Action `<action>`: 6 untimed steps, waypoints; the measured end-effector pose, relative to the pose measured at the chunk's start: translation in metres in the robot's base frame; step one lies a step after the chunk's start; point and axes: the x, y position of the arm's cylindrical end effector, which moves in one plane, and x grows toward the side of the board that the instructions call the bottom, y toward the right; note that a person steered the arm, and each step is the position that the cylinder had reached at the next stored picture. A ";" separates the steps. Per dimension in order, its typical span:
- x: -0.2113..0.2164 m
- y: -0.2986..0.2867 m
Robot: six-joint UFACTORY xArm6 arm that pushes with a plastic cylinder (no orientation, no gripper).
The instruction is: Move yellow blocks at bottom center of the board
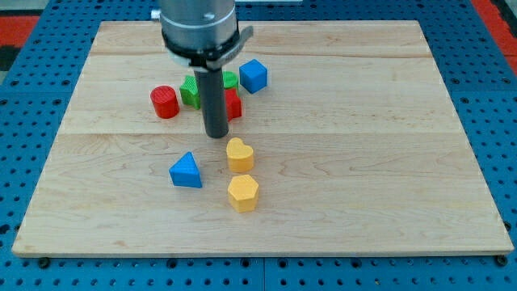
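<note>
Two yellow blocks lie near the board's lower middle. A yellow heart-shaped block [239, 153] sits just above a yellow hexagonal block [242, 193]. My tip [216, 134] rests on the board just up and to the left of the yellow heart, a small gap from it. The rod rises from there toward the view's top and hides part of the blocks behind it.
A blue triangular block [187, 170] lies left of the yellow blocks. Behind the rod sit a red cylinder [164, 102], a green block [191, 90], a second green block [230, 79], a red block [233, 105] and a blue cube [253, 75]. The wooden board [388, 162] lies on a blue pegboard.
</note>
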 end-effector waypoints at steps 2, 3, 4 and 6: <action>0.050 0.041; 0.019 0.046; 0.027 0.019; 0.084 0.042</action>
